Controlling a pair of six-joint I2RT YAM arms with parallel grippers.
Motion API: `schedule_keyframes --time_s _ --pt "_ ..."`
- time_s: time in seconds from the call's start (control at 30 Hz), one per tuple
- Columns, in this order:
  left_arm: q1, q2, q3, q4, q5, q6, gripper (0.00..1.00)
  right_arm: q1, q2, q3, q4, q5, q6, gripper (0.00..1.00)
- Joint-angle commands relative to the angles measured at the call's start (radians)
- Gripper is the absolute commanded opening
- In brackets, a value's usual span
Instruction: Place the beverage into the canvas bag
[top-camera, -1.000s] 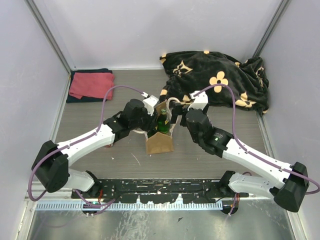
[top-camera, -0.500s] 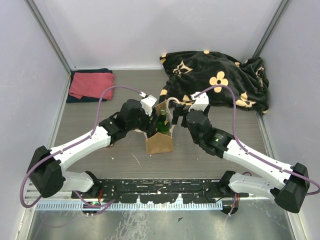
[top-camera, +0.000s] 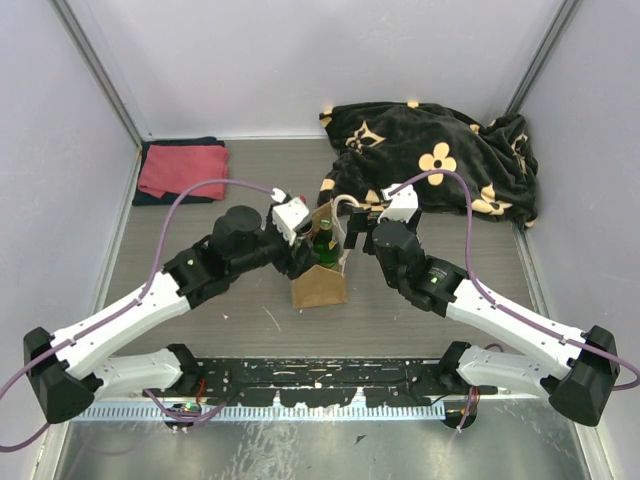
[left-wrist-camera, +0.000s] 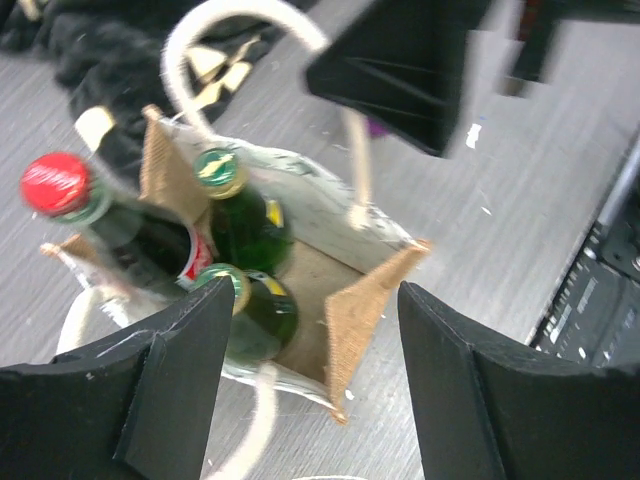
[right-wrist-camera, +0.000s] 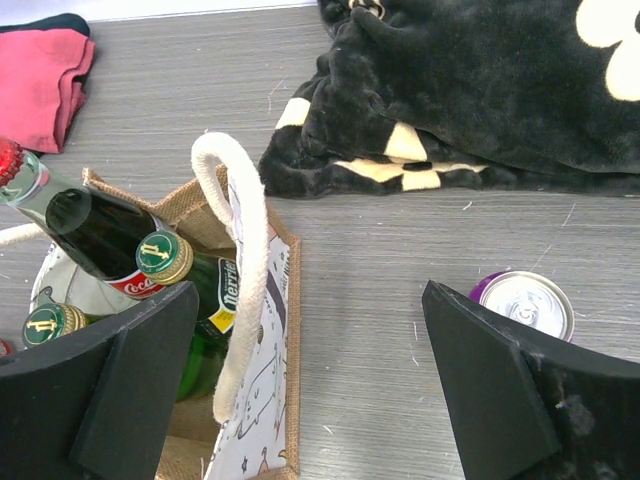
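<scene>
Since the dark glass cola bottle with the red cap (left-wrist-camera: 118, 228) leans inside the small tan canvas bag (left-wrist-camera: 352, 312), propped by its wall beside two green glass bottles with gold caps (left-wrist-camera: 247, 222), the placing looks done. Above the bag's mouth the left gripper (left-wrist-camera: 312, 295) hangs with jaws spread wide and empty, probably to clear the necks. Just right of the bag, the right gripper (right-wrist-camera: 310, 295) is fully spread, gripping nothing, perhaps ready to steady the bag.
</scene>
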Motion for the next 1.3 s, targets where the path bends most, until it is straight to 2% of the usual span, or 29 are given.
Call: schedule_keyframes --time_s 0.0,0.17,0.4,0.7,0.97,1.27 --pt "-0.079 -0.058 -0.004 -0.08 0.097 0.17 0.73 0.004 -0.024 0.021 -0.006 0.045 -0.008 1.0" --pt "-0.111 -0.059 -0.054 -0.1 0.092 0.239 0.72 0.003 -0.028 0.03 -0.034 0.058 -0.002 1.0" --pt "-0.11 -0.014 -0.131 0.008 0.02 0.286 0.73 0.003 -0.04 0.031 -0.057 0.077 -0.002 1.0" --pt "-0.11 0.074 -0.159 0.078 -0.03 0.309 0.74 0.003 -0.066 0.023 -0.073 0.092 -0.003 1.0" --pt "-0.111 0.05 -0.166 -0.002 0.119 0.307 0.71 -0.031 -0.064 0.044 -0.098 0.088 -0.004 1.0" --pt "-0.121 0.011 -0.199 -0.079 0.235 0.286 0.69 -0.168 -0.008 0.125 -0.153 0.009 0.002 1.0"
